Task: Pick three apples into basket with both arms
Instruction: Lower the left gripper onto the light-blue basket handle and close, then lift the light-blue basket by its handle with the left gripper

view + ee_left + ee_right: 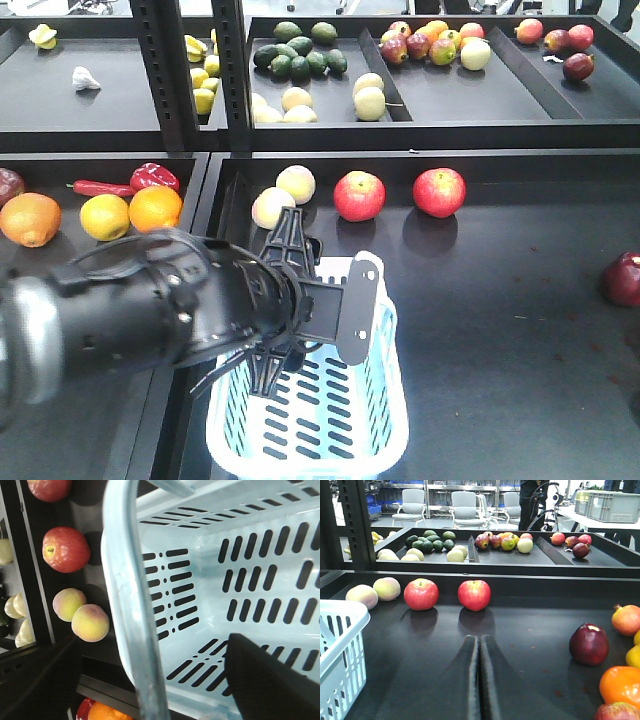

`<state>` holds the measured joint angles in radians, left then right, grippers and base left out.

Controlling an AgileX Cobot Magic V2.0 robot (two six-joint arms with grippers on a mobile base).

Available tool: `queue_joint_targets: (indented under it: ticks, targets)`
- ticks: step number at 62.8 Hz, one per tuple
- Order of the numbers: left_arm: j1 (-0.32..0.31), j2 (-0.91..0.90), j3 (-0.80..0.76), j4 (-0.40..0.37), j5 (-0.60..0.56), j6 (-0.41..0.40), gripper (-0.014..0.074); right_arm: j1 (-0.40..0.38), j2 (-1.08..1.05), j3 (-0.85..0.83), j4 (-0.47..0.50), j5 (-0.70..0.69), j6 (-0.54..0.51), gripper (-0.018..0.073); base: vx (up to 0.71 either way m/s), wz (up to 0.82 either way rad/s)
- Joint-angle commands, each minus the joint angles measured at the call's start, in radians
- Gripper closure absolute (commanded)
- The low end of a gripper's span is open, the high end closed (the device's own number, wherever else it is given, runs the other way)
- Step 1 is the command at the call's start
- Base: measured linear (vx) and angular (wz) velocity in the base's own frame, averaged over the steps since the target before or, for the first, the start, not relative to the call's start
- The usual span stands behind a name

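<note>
A: Item, basket (310, 462). Position and contents?
B: Front-left corner of the shelf (500, 310). The slotted floor shows bare in the left wrist view, with no fruit seen inside. Loading judged not begun; three apples left to move.
A: Apples?
B: Left red apple (359, 195) and right red apple (439, 191) sit side by side at the back edge. Dark apple (622, 278) is at the right edge, well apart from them.
A: Grippers?
B: Left gripper (283, 300) is over the basket; its fingers are spread. Right gripper (479, 641) has its fingers pressed together, holds nothing, and is held back out of the front view.
A: Clearance?
B: Bare shelf between basket and dark apple. A raised lip runs just behind the back pair. Peaches (297, 183) lie near the left red apple, so a frontal approach looks safest.
</note>
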<state>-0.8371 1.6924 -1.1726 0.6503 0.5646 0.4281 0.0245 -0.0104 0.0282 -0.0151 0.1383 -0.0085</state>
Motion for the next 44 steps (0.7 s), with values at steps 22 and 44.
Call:
queue_joint_targets:
  ticks: [22, 44]
  targets:
    - [-0.003, 0.012, -0.033, 0.267, -0.063, -0.235, 0.0586, -0.003, -0.018, 0.011, -0.011, -0.075, -0.007, 0.0569, 0.00, 0.00]
    - [-0.003, -0.027, -0.033, 0.328, -0.042, -0.377, 0.0604, -0.003, -0.018, 0.011, -0.011, -0.075, -0.007, 0.0569, 0.00, 0.00]
